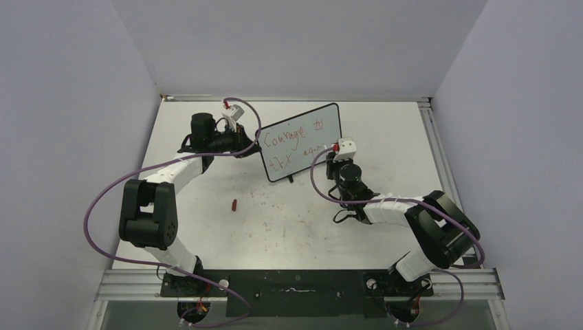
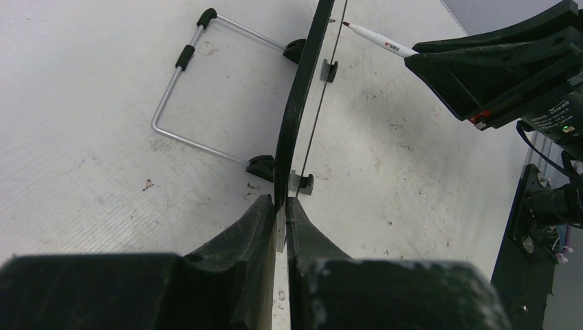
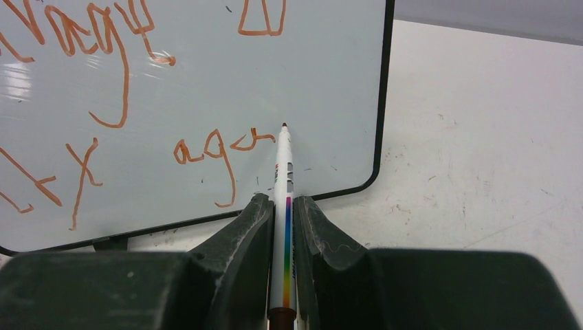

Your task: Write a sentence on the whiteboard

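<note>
The whiteboard (image 1: 302, 141) stands upright at the middle back of the table, and shows edge-on in the left wrist view (image 2: 297, 117). My left gripper (image 1: 253, 143) is shut on its left edge (image 2: 282, 206). The sentence (image 1: 292, 141) is in red marker: "Courage to" above, "try aga" below (image 3: 213, 148). My right gripper (image 1: 333, 157) is shut on a white marker (image 3: 283, 172) with a rainbow stripe, between my fingers (image 3: 283, 203). Its tip is at the board's surface just right of the last letter. The marker also shows in the left wrist view (image 2: 381, 40).
A small red marker cap (image 1: 234, 204) lies on the table in front of the board. A wire stand (image 2: 179, 89) sticks out behind the board. A metal rail (image 1: 433, 137) runs along the table's right edge; walls close in three sides.
</note>
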